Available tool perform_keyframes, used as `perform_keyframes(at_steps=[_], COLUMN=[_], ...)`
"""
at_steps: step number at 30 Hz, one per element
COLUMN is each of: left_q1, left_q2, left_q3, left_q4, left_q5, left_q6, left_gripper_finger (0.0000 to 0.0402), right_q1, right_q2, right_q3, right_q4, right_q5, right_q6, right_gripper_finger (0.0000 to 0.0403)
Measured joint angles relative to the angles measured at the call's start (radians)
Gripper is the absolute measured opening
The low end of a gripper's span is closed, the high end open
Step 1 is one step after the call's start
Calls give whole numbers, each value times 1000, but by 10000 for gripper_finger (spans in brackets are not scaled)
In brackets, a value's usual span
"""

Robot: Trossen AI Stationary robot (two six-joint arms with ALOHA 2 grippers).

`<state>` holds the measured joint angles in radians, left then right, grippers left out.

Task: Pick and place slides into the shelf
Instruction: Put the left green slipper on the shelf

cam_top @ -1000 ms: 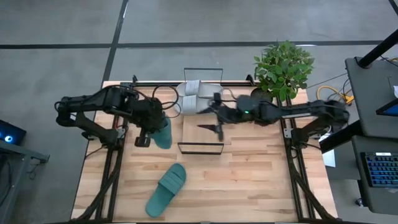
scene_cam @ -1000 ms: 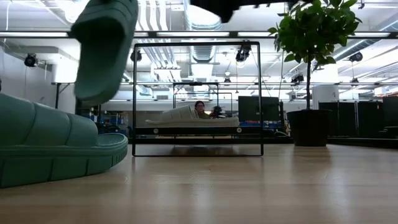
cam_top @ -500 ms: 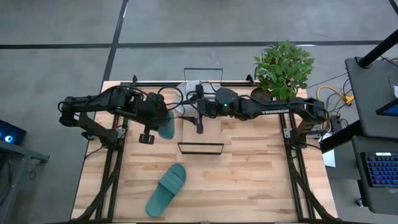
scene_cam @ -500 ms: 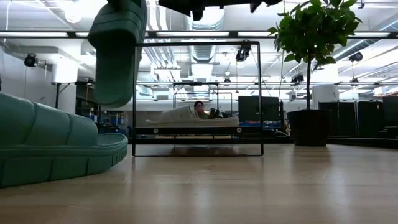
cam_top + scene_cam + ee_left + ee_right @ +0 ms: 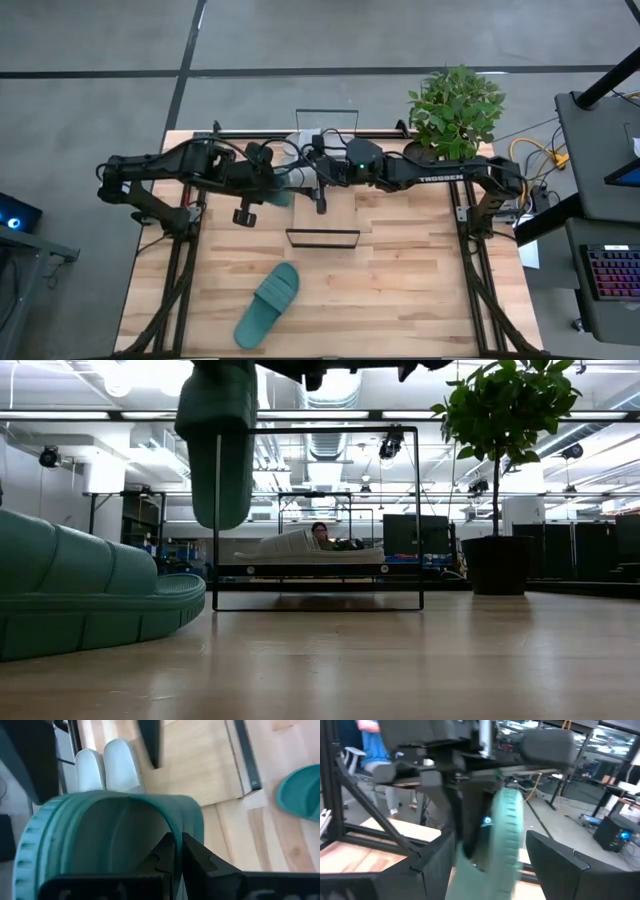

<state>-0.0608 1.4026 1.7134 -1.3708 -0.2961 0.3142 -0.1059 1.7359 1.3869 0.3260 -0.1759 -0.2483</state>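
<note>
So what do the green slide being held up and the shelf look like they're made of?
The green slide looks like soft moulded rubber or foam: matte, one colour throughout, with a ribbed edge. The shelf seems to have a pale wood plank top with visible grain and a thin black frame, probably metal wire.

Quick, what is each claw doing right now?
Left gripper: closed, holding a teal slide in the air.
Right gripper: open, holding nothing, facing that slide.

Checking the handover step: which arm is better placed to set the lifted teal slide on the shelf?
Right. The left gripper is shut on the teal slide, beside the shelf; the right gripper is open around the slide's edge, ready to take it.
</note>
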Motion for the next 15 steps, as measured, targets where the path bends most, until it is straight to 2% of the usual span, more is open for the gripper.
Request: perform_keyframes(at_steps=[10,15], left_q1=[0,0], left_q2=[34,38], left_q3=[8,8], left_q4=[72,89], left_q5=[0,-1], left_q6=[88,95], left_gripper_finger=[0,0], right_q1=[0,-2], right_q2=[2,2], right_q3=[-1,-1], right_q4=[3,-13], right_q5=[-2,46], right_q6=[-48,-62], right_gripper_finger=[236,233])
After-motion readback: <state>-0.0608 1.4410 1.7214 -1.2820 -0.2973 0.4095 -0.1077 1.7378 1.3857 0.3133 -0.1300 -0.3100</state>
